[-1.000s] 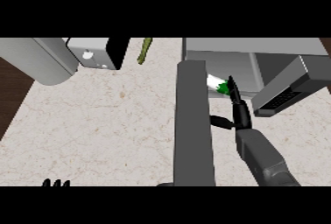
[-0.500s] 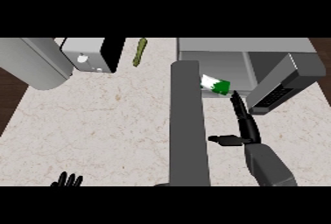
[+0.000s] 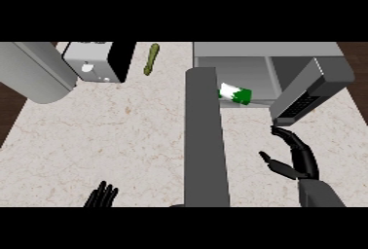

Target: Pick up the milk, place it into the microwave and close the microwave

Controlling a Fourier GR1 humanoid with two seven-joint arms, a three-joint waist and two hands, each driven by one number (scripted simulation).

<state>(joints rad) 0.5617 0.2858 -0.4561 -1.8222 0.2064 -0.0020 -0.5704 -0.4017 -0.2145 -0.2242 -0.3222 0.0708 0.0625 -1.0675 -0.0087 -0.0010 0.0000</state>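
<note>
The milk (image 3: 235,93) is a white and green carton lying tilted on the floor of the open microwave (image 3: 267,56), at the front left of the cavity. A long grey panel (image 3: 206,141), which looks like the microwave's open door, runs from the opening's left edge towards me. My right hand (image 3: 295,158) hovers over the counter in front of the microwave's control panel (image 3: 305,97), well short of the milk, fingers curved and holding nothing. My left hand (image 3: 102,195) rests at the lower left edge, fingers up.
A large grey cylinder (image 3: 32,70) stands at the back left. Beside it are a white and black box-shaped appliance (image 3: 101,61) and a slim green vegetable (image 3: 152,59). The speckled counter (image 3: 108,136) spreads left of the grey panel.
My right hand has let go of the milk and drawn back towards me, out of the microwave. The milk stays in the cavity. My left hand has risen slightly into view.
</note>
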